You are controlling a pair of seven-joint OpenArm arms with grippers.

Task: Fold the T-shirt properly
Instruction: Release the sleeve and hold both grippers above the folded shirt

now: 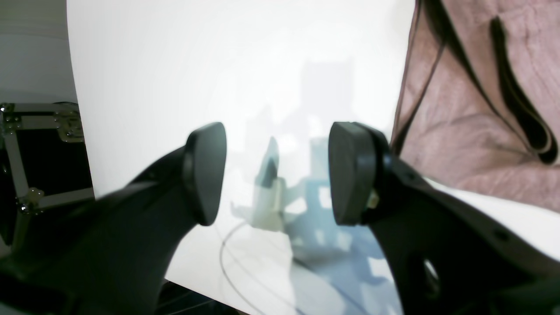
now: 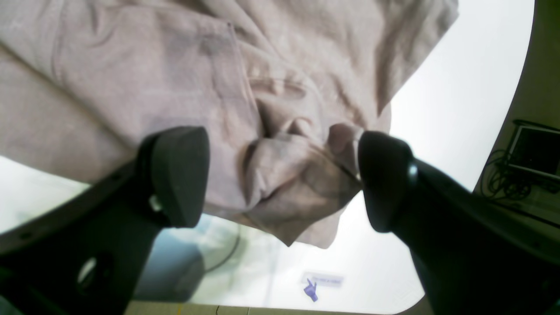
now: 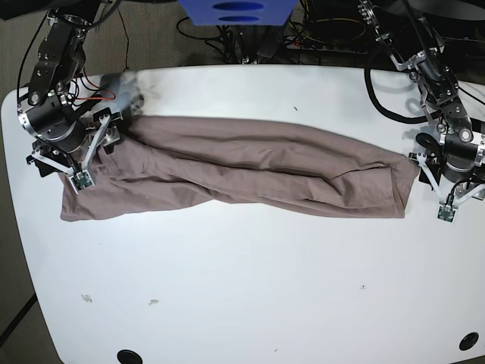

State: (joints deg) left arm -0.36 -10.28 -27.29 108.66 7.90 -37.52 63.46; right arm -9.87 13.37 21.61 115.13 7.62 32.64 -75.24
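Right wrist view puts me closest to the action: the right end effector (image 2: 280, 175) hangs with its jaws spread wide and nothing between the pads, directly above a bunched, creased corner of the T-shirt (image 2: 183, 83). One pad seems to be just brushing a fold of cloth, though I can't tell whether it truly touches. Over on the other arm, the left end effector (image 1: 275, 173) is likewise wide apart and holding nothing, poised over bare white table (image 1: 218, 65), with the shirt's edge lying just beside it.

From the base view, the garment stretches as a long, rumpled band across most of the table's width, roughly doubled over lengthwise, one end under the right arm and the other end reaching under the left arm.

My reading is that a first lengthwise fold is in and both arms are between grasps. The next move likely calls for each end effector to drop onto its end of the band and pinch through all the layers together, since this thin fabric could easily slip or separate.

Beyond the table sit cables and equipment.
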